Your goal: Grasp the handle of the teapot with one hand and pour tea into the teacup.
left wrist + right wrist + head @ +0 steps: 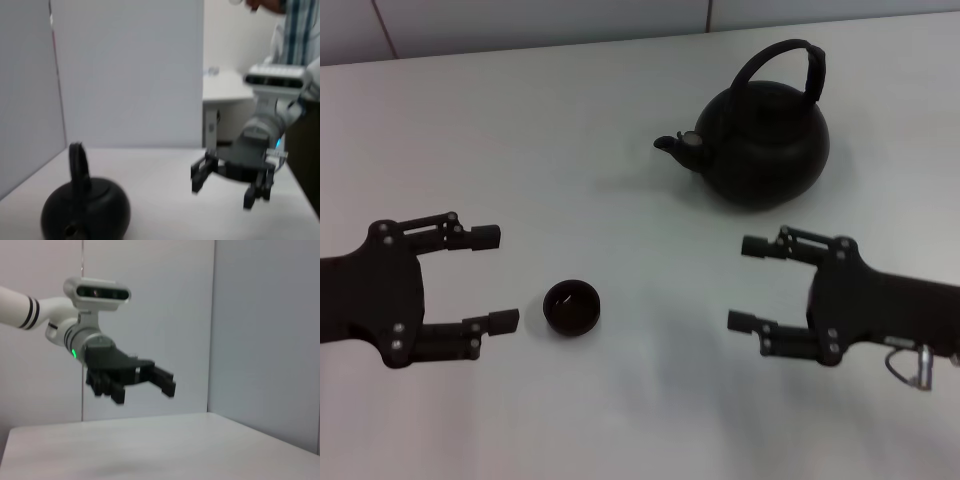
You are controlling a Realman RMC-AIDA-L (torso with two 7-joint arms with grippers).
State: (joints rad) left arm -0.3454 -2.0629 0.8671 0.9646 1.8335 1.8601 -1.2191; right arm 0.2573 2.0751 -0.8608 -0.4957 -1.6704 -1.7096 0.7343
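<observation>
White tabletop (570, 130) fills the head view, with pale wall panels (125, 70) standing behind it and, in the left wrist view, a second white table and part of a person in a striped shirt (295, 30) further back.

On the far right of the surface sits the teapot (765, 140), round and matte black, its short spout (670, 145) pointing left and its lid on top under the handle; the pot stands upright. Its handle (790, 62) arches over the top, thicker along the right side. Nothing touches the pot.

Nearer and to the left stands the teacup (570, 307), a tiny black bowl, upright, well apart from the teapot. Whether it holds any liquid cannot be made out.

At the near left hangs the left gripper (496, 279), its two fingers spread wide and holding nothing; the lower fingertip is well above the teacup's height and off to its left, without touching it. The right gripper (748, 283) hovers at the near right, in front of the teapot and clear of it, also wide open and empty. Both point inward toward each other across the bare middle of the table.
</observation>
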